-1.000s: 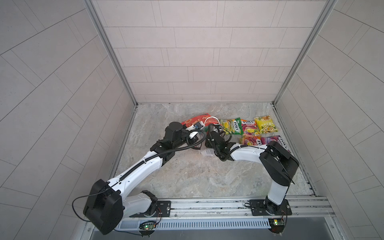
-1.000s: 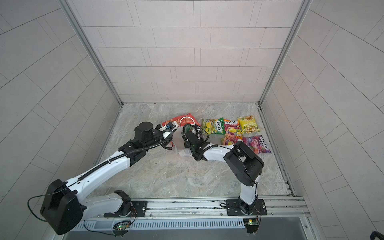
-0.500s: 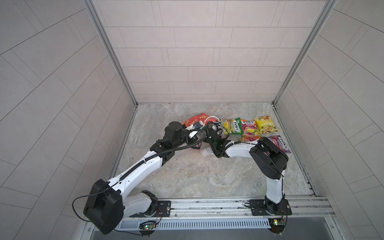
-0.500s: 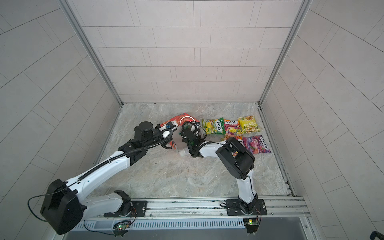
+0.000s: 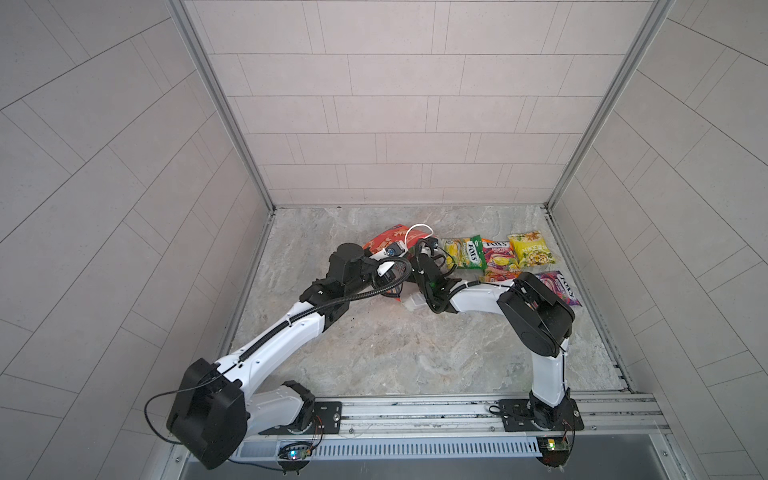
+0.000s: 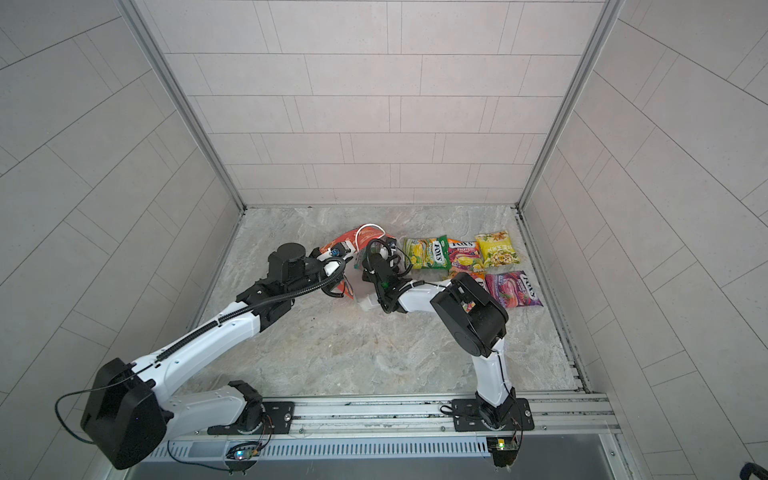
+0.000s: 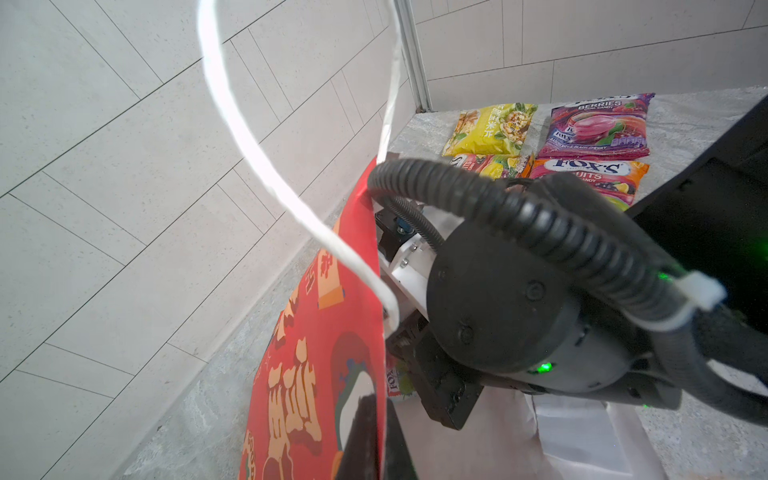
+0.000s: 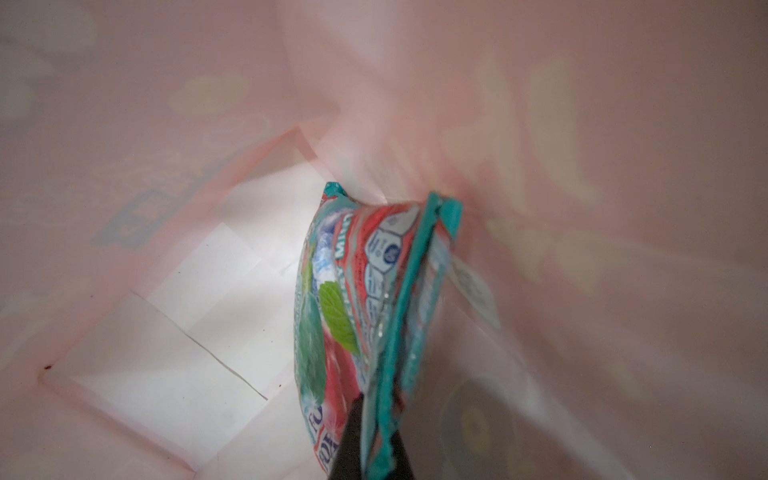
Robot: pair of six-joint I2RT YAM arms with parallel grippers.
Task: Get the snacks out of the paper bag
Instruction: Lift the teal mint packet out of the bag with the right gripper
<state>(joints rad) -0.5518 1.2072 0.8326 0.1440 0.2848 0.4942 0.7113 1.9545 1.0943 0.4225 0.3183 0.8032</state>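
Two tight pinches: left gripper on rim of paper bag, right gripper on teal packet inside

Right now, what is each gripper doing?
Left gripper: shut on the bag wall.
Right gripper: shut on a teal packet inside the bag.

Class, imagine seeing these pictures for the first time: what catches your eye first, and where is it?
The red paper bag with gold characters stands out mid-table towards the back, with the left gripper pinching its edge. Inside it, the right gripper is shut on a teal mint packet. To the bag's right in both top views, bright snack packets lie on the marble table.
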